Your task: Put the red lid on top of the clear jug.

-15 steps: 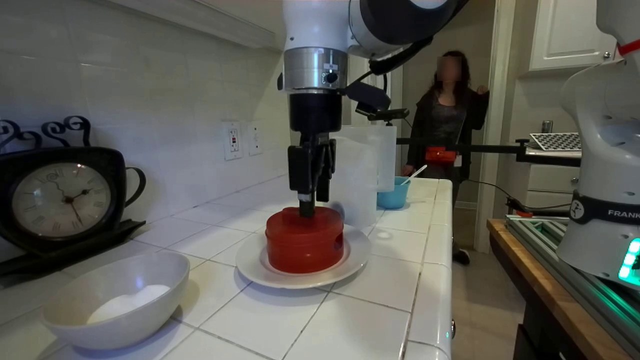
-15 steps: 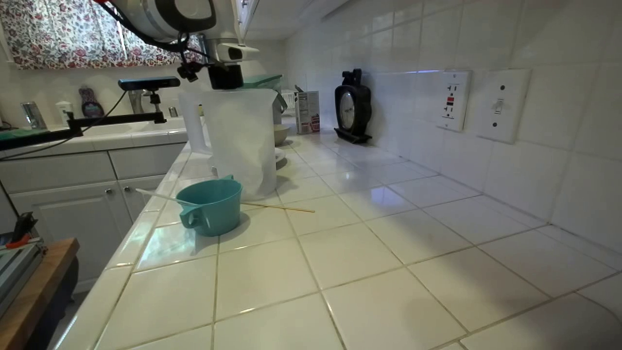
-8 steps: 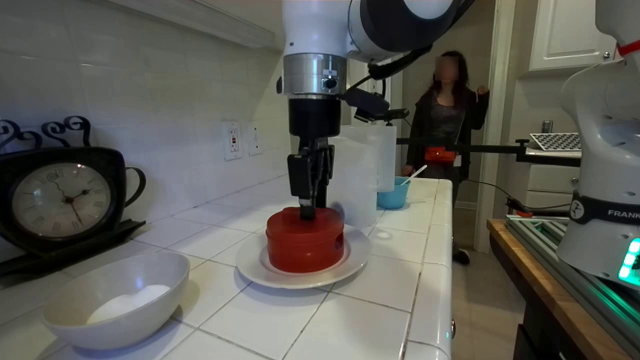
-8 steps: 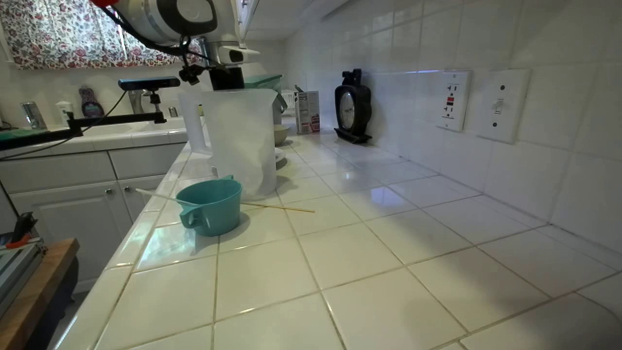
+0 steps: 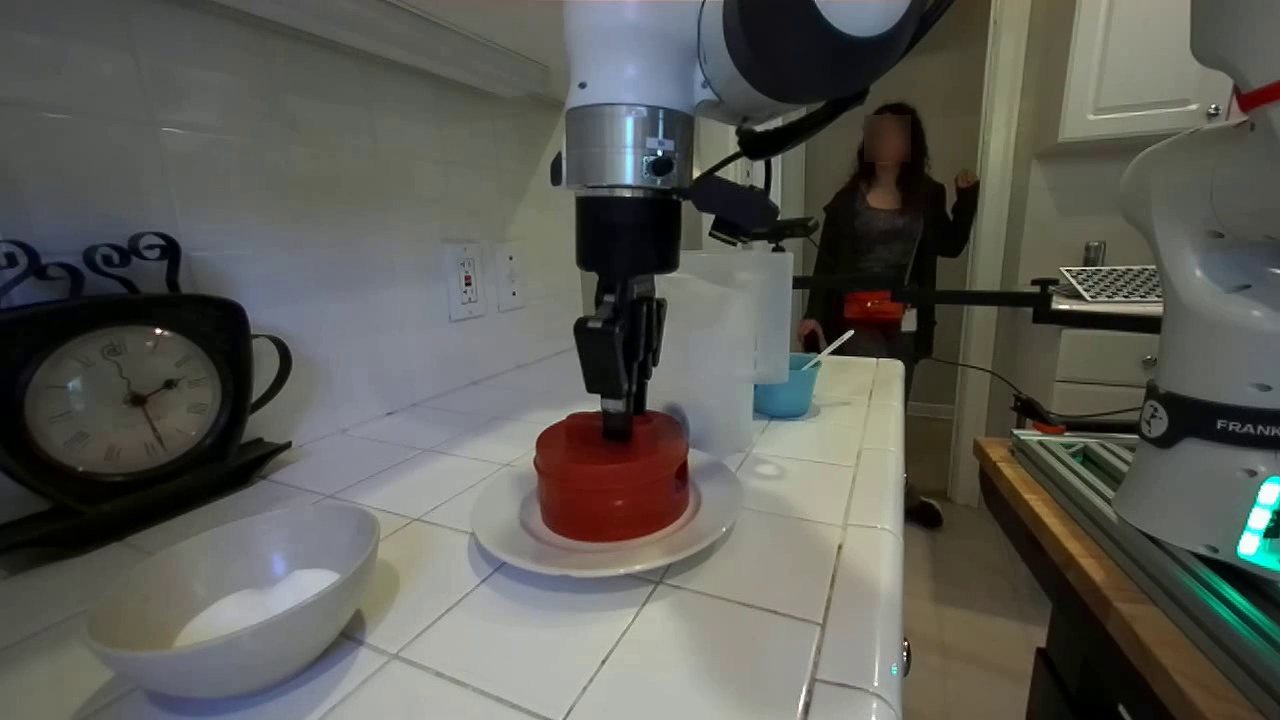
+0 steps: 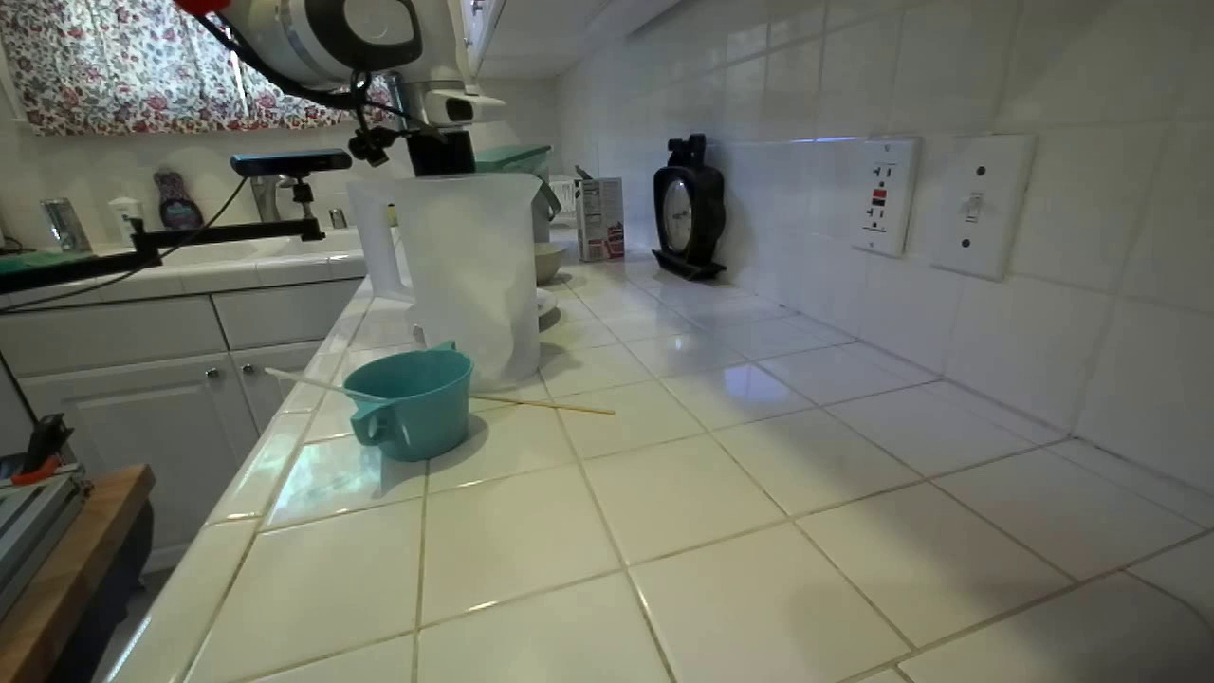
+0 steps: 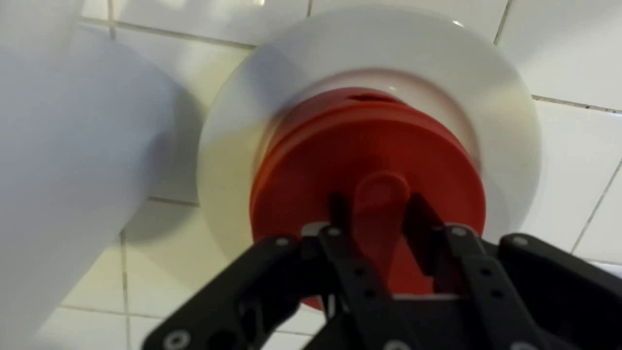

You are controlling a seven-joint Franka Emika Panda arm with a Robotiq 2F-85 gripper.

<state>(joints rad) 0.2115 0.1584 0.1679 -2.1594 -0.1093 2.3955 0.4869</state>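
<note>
The gripper (image 7: 378,201) has its jaws pinched on the ridge of the red lid (image 5: 612,500), which still sits on the white plate (image 5: 505,532). Just beside the jaws stands the clear jug (image 5: 714,370); well apart from them, I can read "FRANK" on the robot's base (image 5: 1200,350).

Exterior views look low along tiled counter (image 6: 711,607) from opposite directions, white bowl (image 5: 285,645) and blue cup (image 6: 417,413) their respective foregrounds, clear jug (image 5: 710,350) shared by both. Wrist view peers down, close above red lid (image 7: 311,170) and plate (image 7: 413,39), jug at frame left.
</note>
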